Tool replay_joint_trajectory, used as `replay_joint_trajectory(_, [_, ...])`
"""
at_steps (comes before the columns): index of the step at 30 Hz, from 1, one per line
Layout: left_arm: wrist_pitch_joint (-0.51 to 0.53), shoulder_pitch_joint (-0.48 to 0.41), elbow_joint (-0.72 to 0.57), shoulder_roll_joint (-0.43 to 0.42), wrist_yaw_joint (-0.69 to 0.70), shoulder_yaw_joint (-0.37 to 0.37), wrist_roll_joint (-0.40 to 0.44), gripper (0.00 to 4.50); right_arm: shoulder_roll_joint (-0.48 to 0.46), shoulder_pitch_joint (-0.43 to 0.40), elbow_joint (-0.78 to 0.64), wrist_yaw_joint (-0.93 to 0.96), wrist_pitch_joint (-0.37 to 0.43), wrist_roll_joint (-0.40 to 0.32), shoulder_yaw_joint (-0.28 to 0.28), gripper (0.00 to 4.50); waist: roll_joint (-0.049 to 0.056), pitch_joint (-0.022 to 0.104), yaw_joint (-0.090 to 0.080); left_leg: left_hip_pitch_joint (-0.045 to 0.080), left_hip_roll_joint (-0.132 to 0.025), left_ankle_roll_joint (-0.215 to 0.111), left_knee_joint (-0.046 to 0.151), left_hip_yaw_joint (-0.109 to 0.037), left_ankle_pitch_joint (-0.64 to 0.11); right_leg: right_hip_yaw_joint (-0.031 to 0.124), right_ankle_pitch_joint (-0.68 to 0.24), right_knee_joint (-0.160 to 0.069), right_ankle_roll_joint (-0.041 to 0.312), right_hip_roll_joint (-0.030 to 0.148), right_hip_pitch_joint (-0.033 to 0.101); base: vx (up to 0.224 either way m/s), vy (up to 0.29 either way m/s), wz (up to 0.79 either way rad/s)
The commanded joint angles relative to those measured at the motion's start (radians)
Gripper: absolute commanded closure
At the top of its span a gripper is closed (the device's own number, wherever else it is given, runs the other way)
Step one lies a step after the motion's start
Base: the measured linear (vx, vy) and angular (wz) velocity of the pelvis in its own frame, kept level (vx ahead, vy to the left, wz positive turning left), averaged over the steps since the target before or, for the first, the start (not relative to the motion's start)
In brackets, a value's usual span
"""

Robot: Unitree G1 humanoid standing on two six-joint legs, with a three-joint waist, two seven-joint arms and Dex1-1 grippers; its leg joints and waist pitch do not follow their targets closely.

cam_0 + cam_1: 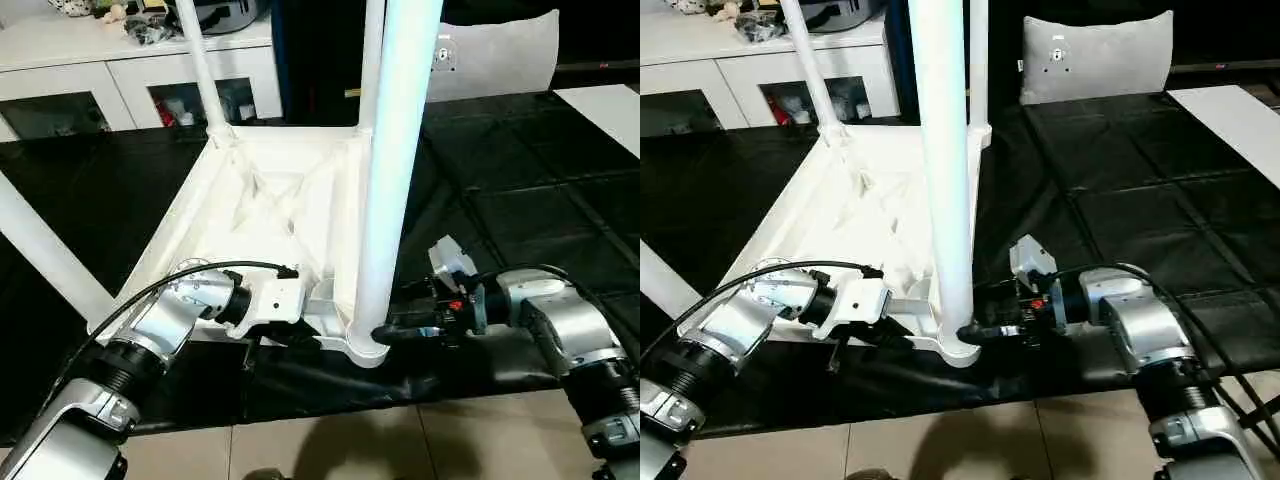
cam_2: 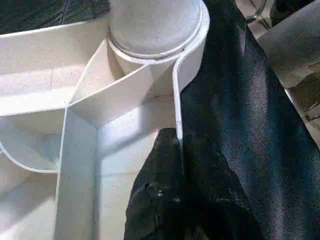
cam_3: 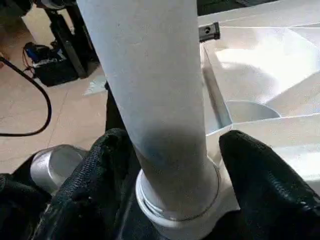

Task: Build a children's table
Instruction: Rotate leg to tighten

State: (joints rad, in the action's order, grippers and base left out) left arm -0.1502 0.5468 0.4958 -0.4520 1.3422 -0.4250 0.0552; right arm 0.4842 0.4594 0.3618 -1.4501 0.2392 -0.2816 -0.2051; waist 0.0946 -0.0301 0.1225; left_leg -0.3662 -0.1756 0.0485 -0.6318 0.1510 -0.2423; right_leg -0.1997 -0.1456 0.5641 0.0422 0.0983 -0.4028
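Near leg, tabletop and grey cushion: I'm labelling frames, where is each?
Near leg [image 1: 395,150], left eye view, mid-shaft.
Tabletop [image 1: 275,200], left eye view, ribbed underside.
Grey cushion [image 1: 1095,55], right eye view, front face.

The near leg [image 1: 395,150] ran off the top edge, its upper end cut off; the far legs [image 1: 200,60] were likewise cropped. Left gripper [image 1: 300,335] fingertips sat hidden under the tabletop [image 1: 270,190] rim. Items on the cabinet [image 1: 60,45] were too small to identify.
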Motion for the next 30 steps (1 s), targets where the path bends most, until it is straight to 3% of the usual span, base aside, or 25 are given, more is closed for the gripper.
replay_joint_trajectory(1, [-0.008,-0.004,-0.022,0.000,0.028,-0.034,0.018,4.50,-0.003,0.017,-0.002,-0.017,0.008,-0.012,-0.014,1.84,-0.020,0.072,-0.001,0.001,-0.074,-0.102,0.072,-0.019,-0.030,0.081,-0.287,-0.053,0.073,0.085,0.064,0.000,0.000,0.00])
replay_joint_trajectory(11, [0.041,-0.014,-0.041,0.010,0.014,-0.022,0.000,4.50,-0.055,0.012,-0.002,0.032,0.057,-0.015,-0.020,2.54,-0.018,0.070,-0.003,0.001,-0.073,-0.093,0.073,-0.017,-0.036,0.081,-0.297,-0.055,0.074,0.085,0.065,0.000,0.000,0.00])
replay_joint_trajectory(14, [0.132,-0.020,-0.075,0.031,-0.012,-0.004,-0.025,4.50,-0.087,-0.006,-0.033,0.124,0.090,-0.008,-0.005,2.57,-0.018,0.066,-0.011,0.000,-0.071,-0.078,0.077,-0.017,-0.057,0.080,-0.333,-0.061,0.063,0.084,0.066,0.000,0.000,0.00])
replay_joint_trajectory(16, [0.192,-0.013,-0.079,0.055,-0.060,0.008,-0.021,4.50,-0.131,-0.018,-0.060,0.252,0.109,0.016,0.015,2.58,-0.018,0.060,-0.016,0.003,-0.064,-0.063,0.079,-0.015,-0.096,0.076,-0.404,-0.075,0.040,0.084,0.065,0.000,0.000,0.00])
replay_joint_trajectory(18, [0.216,-0.004,-0.072,0.070,-0.095,0.016,-0.015,4.50,-0.158,-0.013,-0.054,0.336,0.119,0.037,0.030,2.59,-0.015,0.050,-0.030,0.010,-0.054,-0.037,0.081,-0.014,-0.155,0.064,-0.515,-0.095,0.001,0.080,0.063,0.000,0.000,0.00])
replay_joint_trajectory(19, [0.249,0.014,-0.053,0.097,-0.158,0.029,0.002,4.50,-0.207,0.001,-0.034,0.490,0.133,0.082,0.059,2.59,-0.018,0.042,-0.049,0.017,-0.045,-0.017,0.077,-0.014,-0.200,0.050,-0.592,-0.113,-0.037,0.074,0.058,0.000,0.000,0.00])
replay_joint_trajectory(20, [0.256,0.019,-0.047,0.104,-0.175,0.032,0.007,4.50,-0.220,0.005,-0.028,0.528,0.138,0.092,0.066,2.59,-0.010,0.037,-0.071,0.023,-0.037,0.001,0.070,-0.017,-0.248,0.025,-0.652,-0.130,-0.076,0.068,0.057,0.000,0.000,0.00])
replay_joint_trajectory(21, [0.277,0.035,-0.028,0.123,-0.220,0.044,0.014,4.50,-0.249,0.012,-0.022,0.604,0.161,0.101,0.086,2.59,-0.004,0.040,-0.082,0.030,-0.039,0.004,0.068,-0.020,-0.275,0.017,-0.657,-0.137,-0.087,0.069,0.060,0.000,0.000,0.00])
replay_joint_trajectory(22, [0.299,0.051,-0.009,0.142,-0.264,0.057,0.019,4.50,-0.280,0.020,-0.016,0.677,0.183,0.109,0.107,2.59,-0.002,0.042,-0.105,0.016,-0.052,0.001,0.077,-0.032,-0.311,0.009,-0.622,-0.135,-0.105,0.065,0.078,0.000,0.000,0.00])
replay_joint_trajectory(23, [0.323,0.063,0.003,0.159,-0.303,0.069,0.025,4.50,-0.305,0.025,-0.014,0.738,0.200,0.115,0.121,2.59,0.011,0.038,-0.125,0.014,-0.083,-0.004,0.092,-0.045,-0.382,0.006,-0.571,-0.123,-0.097,0.064,0.090,0.000,0.000,0.00])
replay_joint_trajectory(24, [0.352,0.080,0.021,0.180,-0.354,0.084,0.031,4.50,-0.328,0.033,-0.006,0.801,0.203,0.133,0.129,2.59,0.027,0.036,-0.132,-0.001,-0.125,-0.001,0.127,-0.073,-0.490,0.030,-0.486,-0.053,-0.080,0.064,0.113,0.000,0.000,0.00])
replay_joint_trajectory(25, [0.374,0.107,0.050,0.205,-0.424,0.099,0.046,4.50,-0.369,0.049,0.016,0.895,0.210,0.150,0.143,2.59,0.020,0.031,-0.131,0.002,-0.161,0.012,0.167,-0.090,-0.577,0.096,-0.336,0.033,-0.027,0.070,0.109,0.000,0.000,0.00])
replay_joint_trajectory(26, [0.387,0.122,0.066,0.221,-0.469,0.108,0.056,4.50,-0.397,0.060,0.030,0.959,0.218,0.155,0.157,2.59,0.002,0.032,-0.140,0.014,-0.134,0.026,0.152,-0.078,-0.578,0.110,-0.336,0.003,-0.017,0.076,0.095,0.000,0.000,0.00])
replay_joint_trajectory(27, [0.394,0.133,0.077,0.231,-0.494,0.107,0.066,4.50,-0.422,0.071,0.050,0.996,0.209,0.146,0.172,2.59,-0.022,0.029,-0.145,0.028,-0.071,0.038,0.116,-0.053,-0.533,0.101,-0.493,-0.061,-0.035,0.076,0.070,0.060,-0.019,0.12])
replay_joint_trajectory(28, [0.396,0.135,0.078,0.233,-0.498,0.107,0.068,4.50,-0.426,0.072,0.052,1.002,0.208,0.145,0.175,2.59,-0.049,0.029,-0.135,0.069,0.043,0.008,0.005,0.007,-0.291,0.063,-0.831,-0.144,-0.105,0.083,0.003,0.079,-0.040,0.01])
replay_joint_trajectory(29, [0.407,0.144,0.086,0.249,-0.523,0.107,0.089,4.50,-0.454,0.081,0.067,1.041,0.188,0.152,0.184,2.59,-0.046,0.037,-0.122,0.008,0.035,-0.043,0.015,-0.002,-0.145,0.073,-0.858,-0.125,-0.136,0.111,0.067,0.079,-0.040,0.01])
replay_joint_trajectory(30, [0.410,0.147,0.090,0.255,-0.533,0.105,0.096,4.50,-0.461,0.084,0.071,1.055,0.179,0.160,0.182,2.25,-0.042,0.034,-0.120,-0.011,0.026,-0.053,0.022,-0.008,-0.115,0.063,-0.843,-0.130,-0.163,0.102,0.068,0.041,-0.029,-0.18])
